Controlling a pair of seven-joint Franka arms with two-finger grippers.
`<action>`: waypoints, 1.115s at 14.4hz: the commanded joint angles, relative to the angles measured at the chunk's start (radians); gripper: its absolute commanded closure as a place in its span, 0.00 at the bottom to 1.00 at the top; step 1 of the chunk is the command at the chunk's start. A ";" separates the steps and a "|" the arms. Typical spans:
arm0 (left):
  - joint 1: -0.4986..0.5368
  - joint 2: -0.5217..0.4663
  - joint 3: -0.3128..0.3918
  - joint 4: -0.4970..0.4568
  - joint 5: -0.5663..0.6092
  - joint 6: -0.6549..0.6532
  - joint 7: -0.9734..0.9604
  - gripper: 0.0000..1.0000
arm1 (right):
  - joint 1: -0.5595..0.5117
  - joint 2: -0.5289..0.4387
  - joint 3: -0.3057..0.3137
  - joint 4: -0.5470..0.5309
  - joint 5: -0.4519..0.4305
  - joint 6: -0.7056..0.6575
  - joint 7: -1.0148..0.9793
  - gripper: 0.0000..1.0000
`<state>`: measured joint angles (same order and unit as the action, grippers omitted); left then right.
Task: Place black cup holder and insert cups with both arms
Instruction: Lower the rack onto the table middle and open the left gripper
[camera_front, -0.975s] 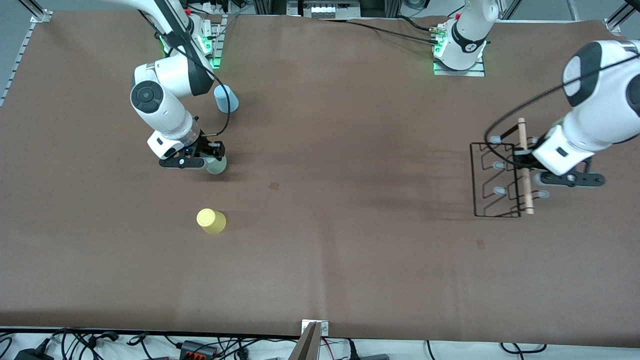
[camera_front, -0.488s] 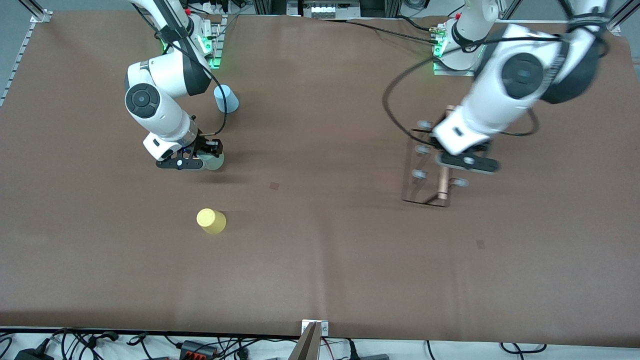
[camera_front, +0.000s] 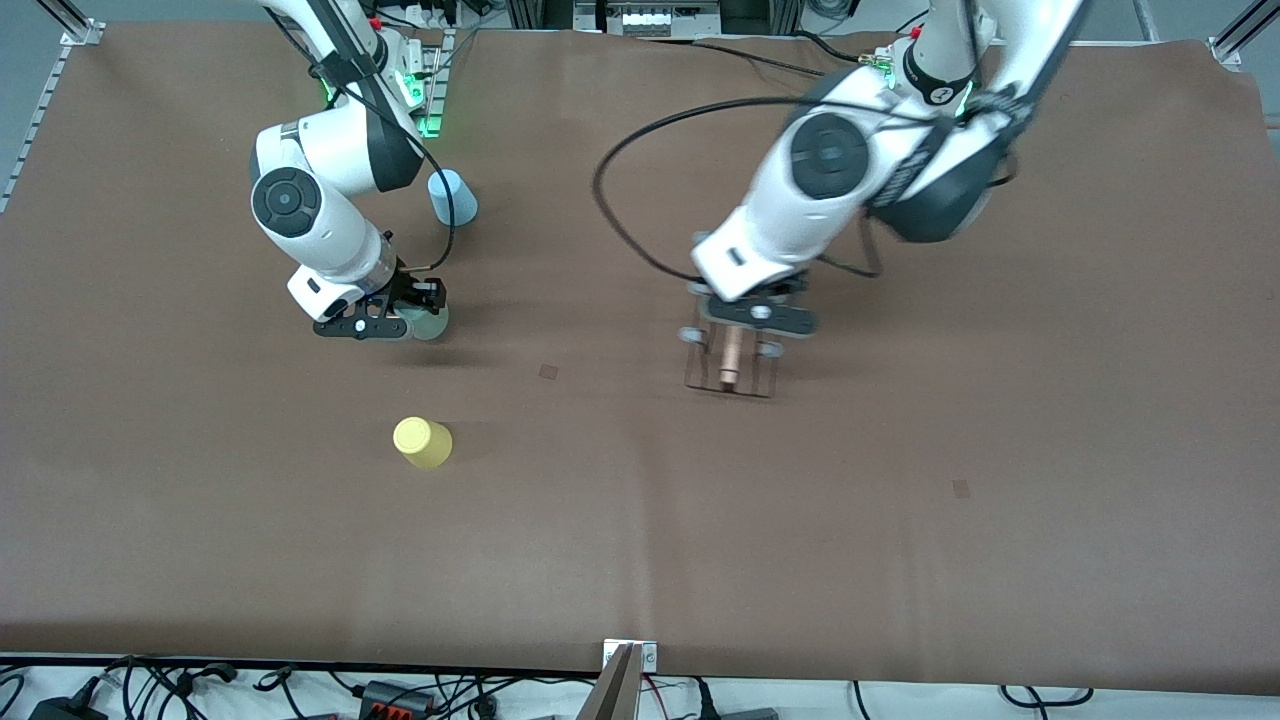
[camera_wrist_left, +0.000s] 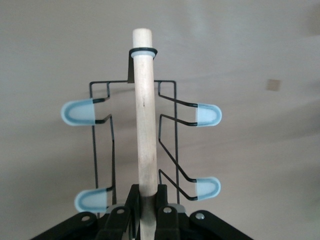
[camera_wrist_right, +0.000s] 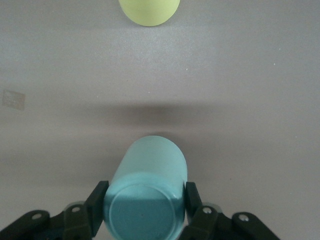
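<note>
Brown table (camera_front: 640, 520), rack (camera_front: 731, 357) apparently airborne

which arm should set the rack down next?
Left. The left gripper is shut on the black cup holder's wooden handle, over the table's middle. The right gripper is clamped on the grey-green cup.

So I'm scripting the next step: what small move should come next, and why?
Probably lower the left gripper and set the black cup holder on the table: it is clamped on the wooden handle over the table's middle. The right gripper already grips the grey-green cup, which needs a standing rack.
</note>
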<state>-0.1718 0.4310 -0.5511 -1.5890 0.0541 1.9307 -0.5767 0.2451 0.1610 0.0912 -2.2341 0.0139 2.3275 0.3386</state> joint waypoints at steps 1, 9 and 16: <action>-0.078 0.081 0.005 0.075 0.015 0.097 -0.107 0.99 | 0.000 -0.017 0.001 0.007 -0.009 -0.017 -0.007 0.98; -0.224 0.218 0.013 0.075 0.242 0.274 -0.394 0.99 | -0.001 -0.017 -0.001 0.005 -0.009 -0.017 -0.013 0.96; -0.210 0.206 0.016 0.076 0.299 0.261 -0.394 0.00 | -0.012 -0.031 -0.002 0.005 -0.009 -0.019 -0.021 0.96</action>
<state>-0.3871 0.6354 -0.5382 -1.5416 0.3108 2.2096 -0.9628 0.2420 0.1465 0.0893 -2.2299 0.0133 2.3274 0.3345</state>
